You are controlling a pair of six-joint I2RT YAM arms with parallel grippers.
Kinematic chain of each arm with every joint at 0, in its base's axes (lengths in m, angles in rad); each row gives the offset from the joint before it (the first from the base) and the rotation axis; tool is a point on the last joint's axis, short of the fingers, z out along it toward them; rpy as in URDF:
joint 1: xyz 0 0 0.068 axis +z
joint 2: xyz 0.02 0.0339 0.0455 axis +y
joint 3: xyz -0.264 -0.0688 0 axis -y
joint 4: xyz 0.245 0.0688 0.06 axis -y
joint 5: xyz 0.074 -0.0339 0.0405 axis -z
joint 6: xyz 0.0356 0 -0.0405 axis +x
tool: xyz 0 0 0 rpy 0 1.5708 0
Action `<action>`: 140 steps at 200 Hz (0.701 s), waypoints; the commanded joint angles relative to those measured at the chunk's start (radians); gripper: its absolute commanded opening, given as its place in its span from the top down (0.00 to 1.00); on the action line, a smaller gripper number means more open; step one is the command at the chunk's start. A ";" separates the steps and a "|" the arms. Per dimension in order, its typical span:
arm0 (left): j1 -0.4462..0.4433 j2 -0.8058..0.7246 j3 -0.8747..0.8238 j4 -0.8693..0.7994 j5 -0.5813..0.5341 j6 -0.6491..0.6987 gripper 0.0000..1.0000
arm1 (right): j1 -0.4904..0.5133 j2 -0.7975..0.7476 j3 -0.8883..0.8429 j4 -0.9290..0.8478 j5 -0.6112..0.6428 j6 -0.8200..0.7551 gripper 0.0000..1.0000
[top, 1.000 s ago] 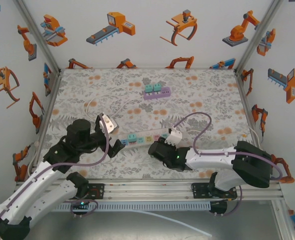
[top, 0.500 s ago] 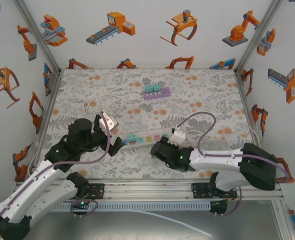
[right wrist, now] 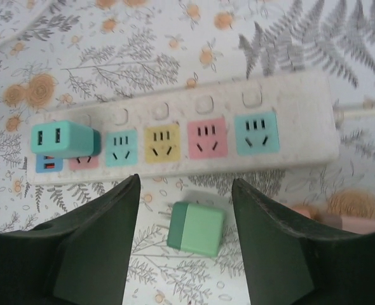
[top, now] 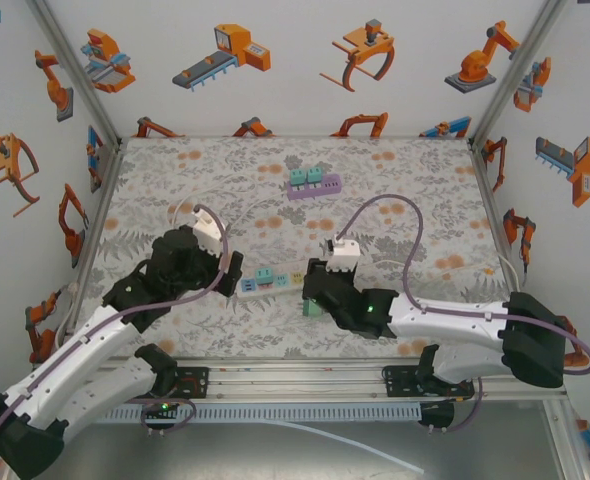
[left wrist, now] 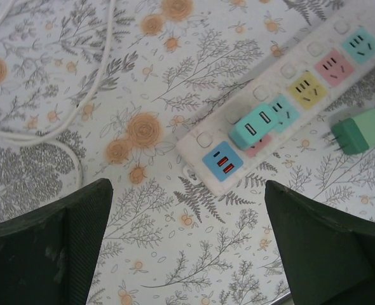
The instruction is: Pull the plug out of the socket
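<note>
Hovering over a green plug already out of the strip.

Shows the right gripper (right wrist: 184,190) spread and pinching nothing, with the green plug (right wrist: 196,227) lying on the table (right wrist: 340,38) between the fingers, touching neither, just beside the power strip (right wrist: 302,101) and clear of its coloured sockets (right wrist: 207,137). Shows the left gripper (left wrist: 187,190) wide apart too, above the strip's end where a teal adapter (right wrist: 61,140) sits plugged in. Looks unfinished, by that layout. Risks, as a guess: clipping the loose plug with a finger while lifting and skidding it against the strip; snagging the white cable (left wrist: 105,76) with the left fingers and dragging the strip along.
</note>
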 commanded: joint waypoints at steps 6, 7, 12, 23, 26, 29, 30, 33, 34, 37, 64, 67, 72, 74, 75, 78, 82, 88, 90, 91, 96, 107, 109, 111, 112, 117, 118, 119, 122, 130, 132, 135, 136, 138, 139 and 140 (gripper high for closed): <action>0.050 0.026 0.024 -0.017 -0.045 -0.179 0.03 | -0.038 0.005 0.010 0.256 -0.058 -0.376 0.41; 0.052 0.029 0.024 -0.017 -0.044 -0.184 0.03 | -0.040 0.006 0.009 0.262 -0.062 -0.385 0.41; 0.064 0.033 0.024 -0.018 -0.040 -0.207 0.03 | -0.045 0.011 0.008 0.298 -0.085 -0.443 0.41; 0.087 0.049 0.024 -0.026 -0.034 -0.256 0.03 | -0.053 0.026 0.007 0.350 -0.119 -0.553 0.40; 0.092 0.053 0.024 -0.027 -0.034 -0.267 0.03 | -0.056 0.031 0.009 0.360 -0.130 -0.583 0.40; 0.097 0.058 0.023 -0.028 -0.032 -0.276 0.03 | -0.059 0.035 0.010 0.369 -0.146 -0.614 0.39; 0.099 0.060 0.022 -0.028 -0.032 -0.279 0.03 | -0.061 0.037 0.011 0.371 -0.152 -0.624 0.39; 0.102 0.063 0.022 -0.029 -0.029 -0.289 0.03 | -0.066 0.042 0.013 0.377 -0.175 -0.657 0.39; 0.105 0.063 0.021 -0.029 -0.030 -0.291 0.03 | -0.067 0.044 0.014 0.379 -0.181 -0.667 0.39; 0.110 0.069 0.020 -0.029 -0.029 -0.300 0.03 | -0.073 0.048 0.016 0.381 -0.208 -0.702 0.39; 0.134 0.108 0.012 -0.031 -0.023 -0.370 0.03 | -0.116 0.073 0.053 0.356 -0.462 -0.998 0.39; 0.138 0.112 0.009 -0.030 -0.023 -0.378 0.03 | -0.119 0.074 0.057 0.352 -0.488 -1.017 0.39; 0.141 0.117 0.006 -0.028 -0.020 -0.390 0.03 | -0.127 0.072 0.063 0.350 -0.531 -1.058 0.39; 0.143 0.119 0.005 -0.026 -0.019 -0.393 0.03 | -0.130 0.072 0.063 0.350 -0.547 -1.072 0.39; 0.145 0.121 0.004 -0.025 -0.018 -0.396 0.03 | -0.131 0.071 0.064 0.350 -0.559 -1.078 0.39; 0.147 0.124 0.000 -0.022 -0.015 -0.402 0.03 | -0.136 0.070 0.065 0.350 -0.585 -1.102 0.39; 0.149 0.127 -0.003 -0.016 -0.012 -0.411 0.03 | -0.145 0.069 0.066 0.351 -0.625 -1.133 0.39; 0.154 0.132 -0.012 -0.006 -0.004 -0.421 0.03 | -0.158 0.067 0.066 0.353 -0.692 -1.177 0.39; 0.155 0.133 -0.014 -0.003 -0.002 -0.425 0.03 | -0.164 0.066 0.067 0.353 -0.711 -1.191 0.39; 0.155 0.134 -0.015 -0.001 -0.001 -0.427 0.03 | -0.167 0.066 0.068 0.353 -0.725 -1.197 0.39; 0.161 0.139 -0.021 0.008 0.008 -0.436 0.03 | -0.178 0.066 0.070 0.351 -0.777 -1.234 0.39; 0.173 0.152 -0.034 0.025 0.032 -0.456 0.03 | -0.208 0.066 0.082 0.328 -0.892 -1.298 0.39; 0.174 0.155 -0.036 0.027 0.036 -0.459 0.03 | -0.214 0.068 0.085 0.321 -0.917 -1.310 0.39; 0.176 0.158 -0.037 0.028 0.038 -0.463 0.03 | -0.222 0.069 0.090 0.313 -0.942 -1.321 0.39; 0.177 0.159 -0.038 0.028 0.040 -0.465 0.03 | -0.226 0.069 0.092 0.309 -0.955 -1.325 0.39; 0.181 0.167 -0.039 0.028 0.046 -0.474 0.03 | -0.242 0.074 0.106 0.287 -1.010 -1.352 0.39; 0.181 0.169 -0.039 0.029 0.046 -0.476 0.03 | -0.244 0.075 0.109 0.282 -1.021 -1.357 0.39; 0.182 0.169 -0.040 0.028 0.047 -0.478 0.03 | -0.247 0.077 0.112 0.276 -1.030 -1.361 0.39; 0.183 0.173 -0.041 0.029 0.048 -0.481 0.03 | -0.255 0.081 0.122 0.261 -1.052 -1.375 0.39; 0.186 0.185 -0.044 0.027 0.050 -0.492 0.03 | -0.275 0.095 0.155 0.212 -1.115 -1.410 0.39; 0.187 0.186 -0.045 0.025 0.051 -0.495 0.03 | -0.280 0.100 0.161 0.197 -1.127 -1.417 0.39; 0.189 0.190 -0.046 0.025 0.052 -0.497 0.03 | -0.285 0.107 0.175 0.178 -1.145 -1.430 0.39; 0.189 0.191 -0.046 0.025 0.051 -0.498 0.03 | -0.287 0.110 0.179 0.172 -1.150 -1.434 0.39; 0.189 0.191 -0.048 0.025 0.052 -0.500 0.03 | -0.291 0.115 0.188 0.160 -1.161 -1.441 0.39; 0.189 0.192 -0.048 0.025 0.052 -0.501 0.03 | -0.293 0.118 0.192 0.152 -1.166 -1.447 0.39; 0.189 0.192 -0.049 0.025 0.052 -0.502 0.03 | -0.294 0.120 0.196 0.147 -1.169 -1.451 0.39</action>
